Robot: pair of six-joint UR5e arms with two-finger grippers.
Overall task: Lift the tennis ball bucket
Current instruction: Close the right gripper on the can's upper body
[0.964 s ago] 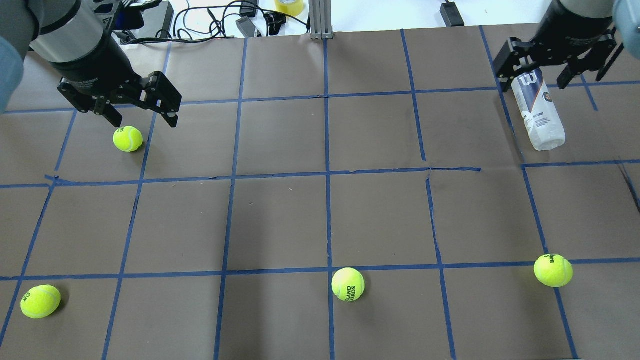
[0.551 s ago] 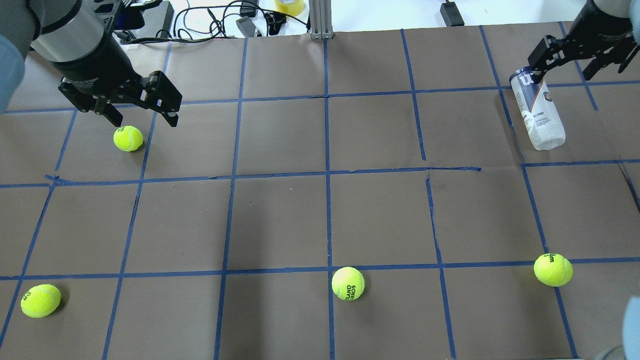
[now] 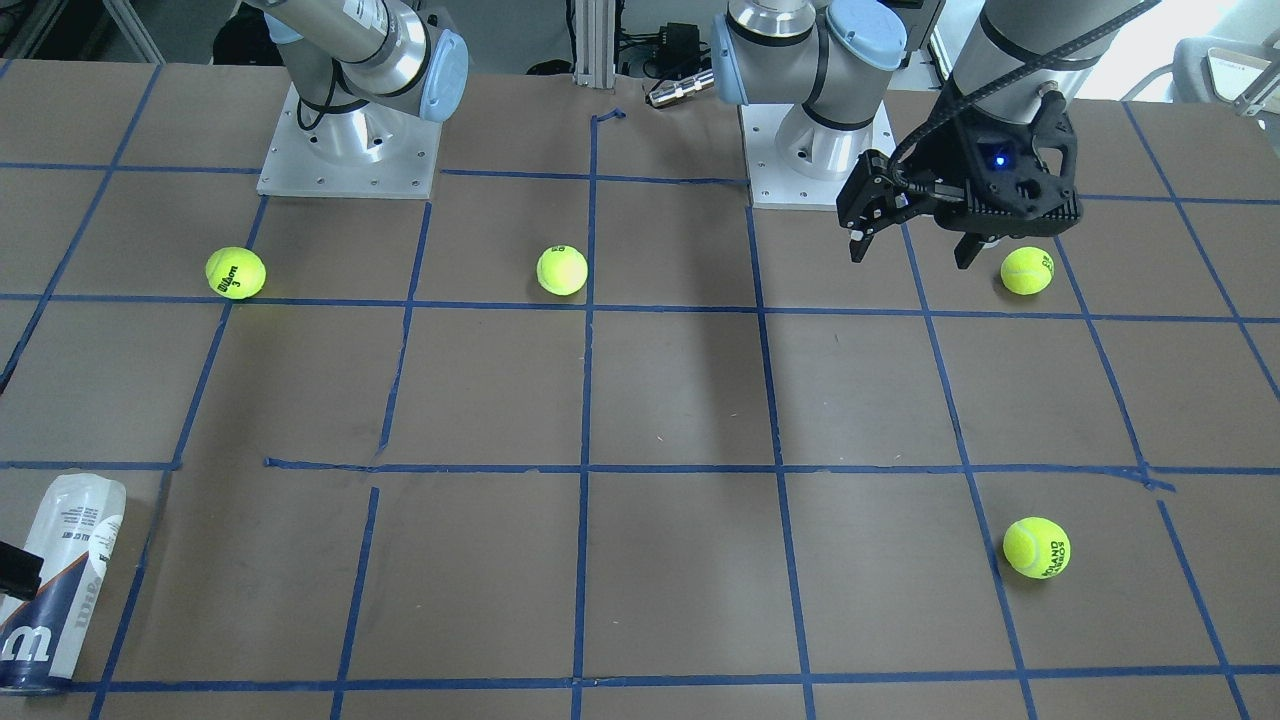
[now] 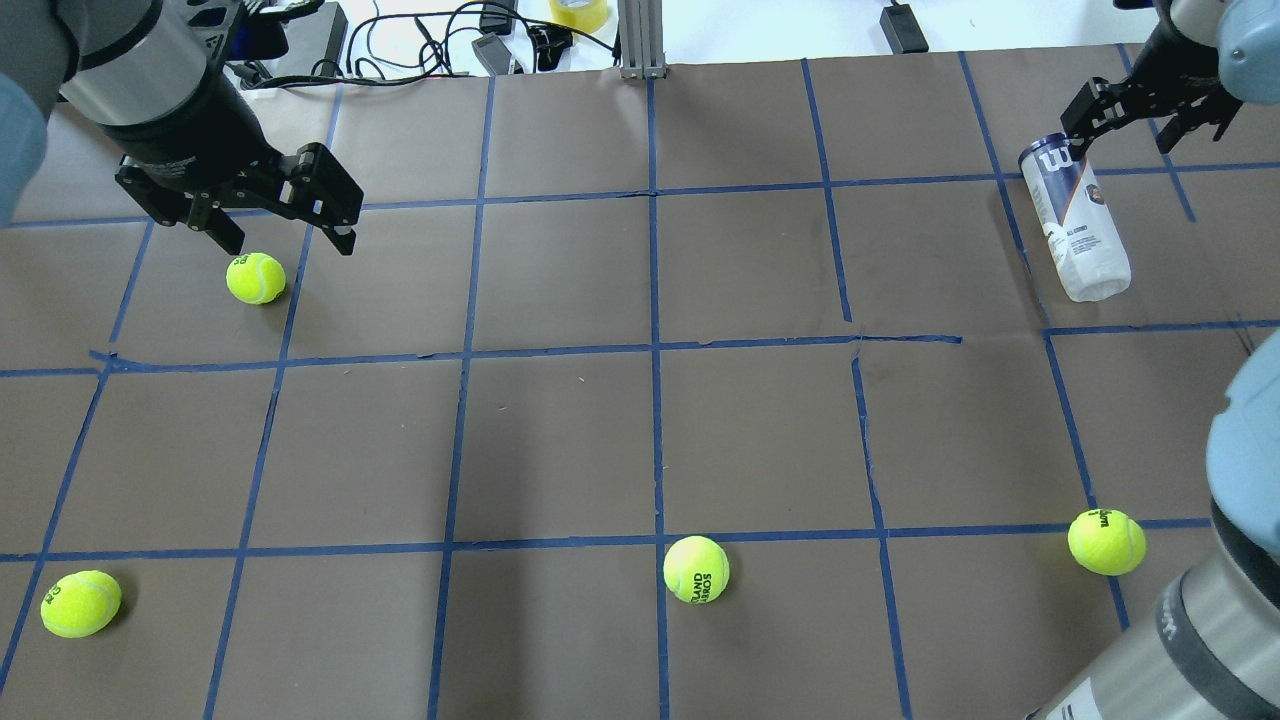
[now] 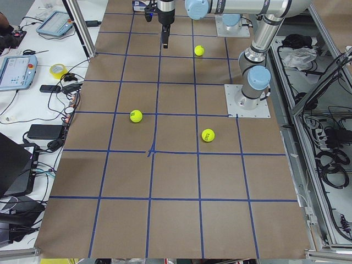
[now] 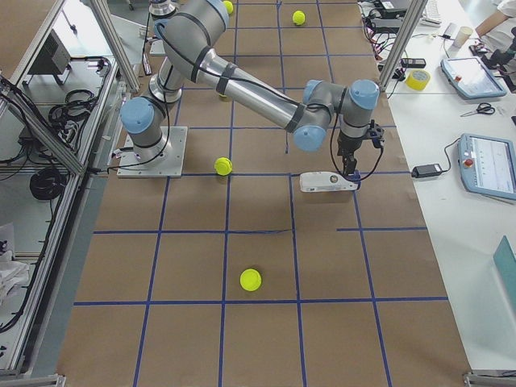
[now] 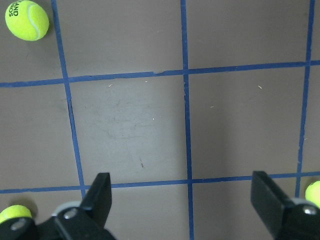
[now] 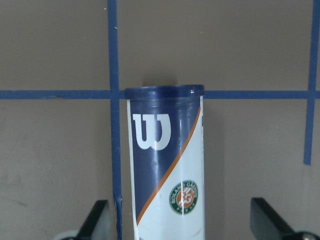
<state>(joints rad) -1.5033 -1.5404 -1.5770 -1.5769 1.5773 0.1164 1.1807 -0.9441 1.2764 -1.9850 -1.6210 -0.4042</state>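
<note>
can [image 4: 1075,225] lies flat on table [image 4: 760,430], far on my right; clear base toward me, long axis running away, navy rim farthest | my right gripper [image 4: 1148,112] points down over rim end, jaws spread wide, gripping nothing | my left gripper [image 4: 290,240] spread, empty, high above bare table

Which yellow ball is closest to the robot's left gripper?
No tennis ball is right beside the left gripper, which is high above the table. Three of the balls sit nearest the robot.

Even bright light — soft shadows
</note>
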